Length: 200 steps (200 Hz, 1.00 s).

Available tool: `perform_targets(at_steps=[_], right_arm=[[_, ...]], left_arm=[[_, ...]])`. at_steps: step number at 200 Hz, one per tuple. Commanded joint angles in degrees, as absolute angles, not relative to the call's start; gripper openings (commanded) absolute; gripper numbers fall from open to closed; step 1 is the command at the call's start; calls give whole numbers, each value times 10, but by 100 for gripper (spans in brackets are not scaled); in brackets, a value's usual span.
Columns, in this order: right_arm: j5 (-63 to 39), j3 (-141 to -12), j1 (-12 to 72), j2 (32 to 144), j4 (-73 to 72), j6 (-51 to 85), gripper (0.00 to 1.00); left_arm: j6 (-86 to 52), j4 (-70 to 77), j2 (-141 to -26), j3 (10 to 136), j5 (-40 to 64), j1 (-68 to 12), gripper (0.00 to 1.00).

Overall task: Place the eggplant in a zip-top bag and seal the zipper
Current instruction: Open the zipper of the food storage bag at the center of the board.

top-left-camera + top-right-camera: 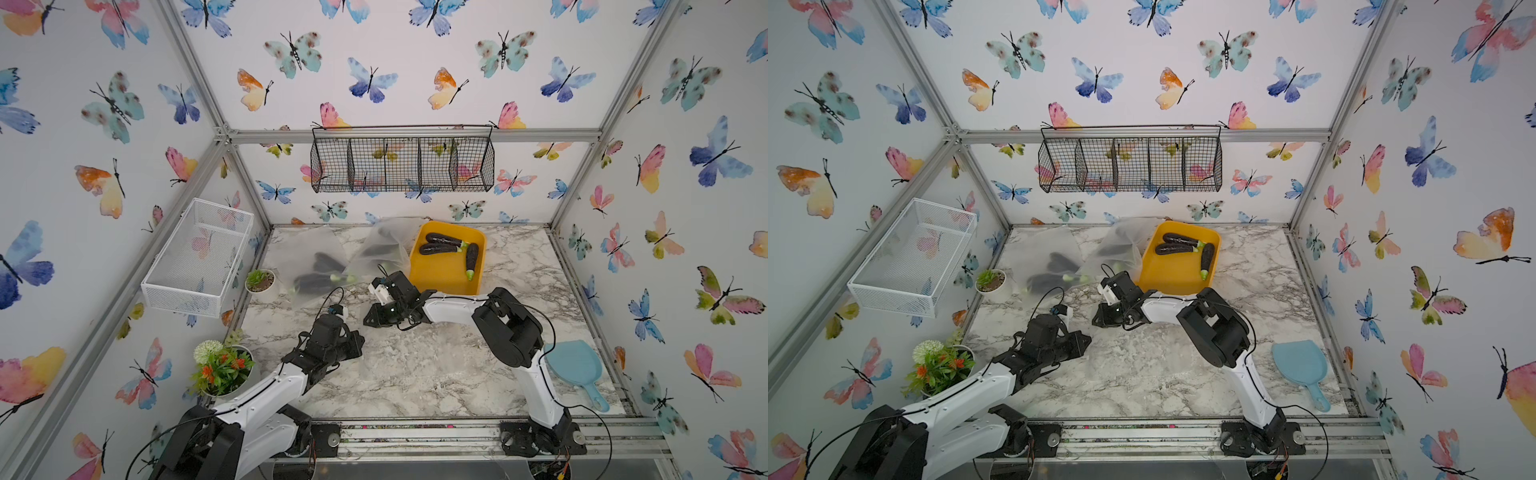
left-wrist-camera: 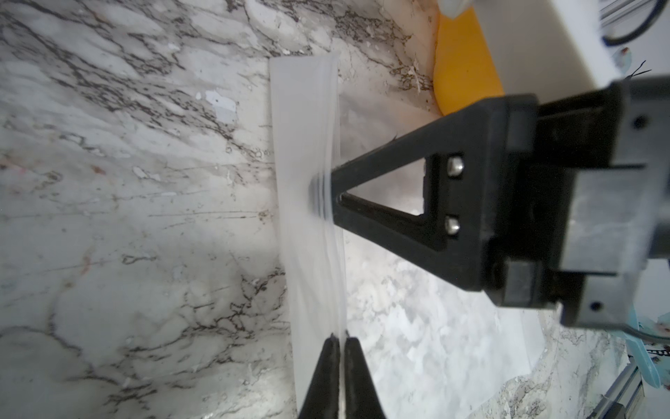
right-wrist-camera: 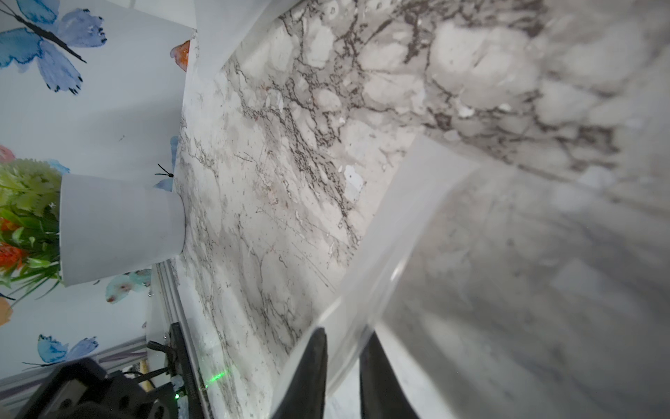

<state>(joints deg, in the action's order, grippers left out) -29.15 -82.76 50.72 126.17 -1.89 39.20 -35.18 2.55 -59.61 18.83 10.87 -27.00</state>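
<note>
Left gripper [image 2: 340, 342]: closed tight on the edge strip of the zip-top bag [image 2: 308, 127], near the middle of the worktop [image 1: 415, 374].
Right gripper [image 3: 346, 337]: jaws narrow, one on each side of the same strip, farther along. They do not pinch it yet.
Zip-top bag: frosted, its sheet spread over the worktop.
Eggplants [image 1: 438, 248]: three lie in the yellow bin [image 1: 444, 282] at the middle of the far edge.
Filled bags [image 1: 320, 266]: two, dark eggplants inside, between the bin and the far left corner.
</note>
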Motion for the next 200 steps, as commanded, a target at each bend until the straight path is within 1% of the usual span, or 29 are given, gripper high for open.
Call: perform_targets(at_steps=[1, 11, 16, 35, 46, 77, 106, 137, 163, 189, 200], right_arm=[[-316, -813, 512, 1265, -52, 413, 8], [-311, -812, 512, 1259, -57, 415, 4], [-313, -809, 512, 1254, -62, 416, 4], [-308, -794, 512, 1229, -84, 418, 4], [-306, -798, 512, 1221, -76, 414, 4], [-308, -799, 512, 1217, -67, 409, 4], [-306, -798, 512, 1212, -62, 405, 4], [-304, -797, 514, 1211, -61, 405, 4], [-305, -797, 515, 1209, -65, 407, 4], [-306, -799, 515, 1204, -62, 404, 4], [-303, -799, 515, 1202, -58, 401, 4]], left_arm=[[-353, 26, -593, 192, 117, -272, 8], [-355, 14, -593, 195, 106, -272, 10], [-354, 5, -592, 197, 98, -272, 14], [-354, -22, -579, 209, 69, -272, 37], [-354, -32, -573, 218, 56, -272, 42], [-353, -39, -592, 245, 35, -272, 44], [-338, -24, -641, 265, 54, -271, 45], [-331, -11, -665, 280, 61, -272, 46], [-324, -15, -680, 280, 62, -272, 39], [-318, -24, -684, 276, 46, -272, 30], [-313, -33, -684, 279, 37, -272, 29]])
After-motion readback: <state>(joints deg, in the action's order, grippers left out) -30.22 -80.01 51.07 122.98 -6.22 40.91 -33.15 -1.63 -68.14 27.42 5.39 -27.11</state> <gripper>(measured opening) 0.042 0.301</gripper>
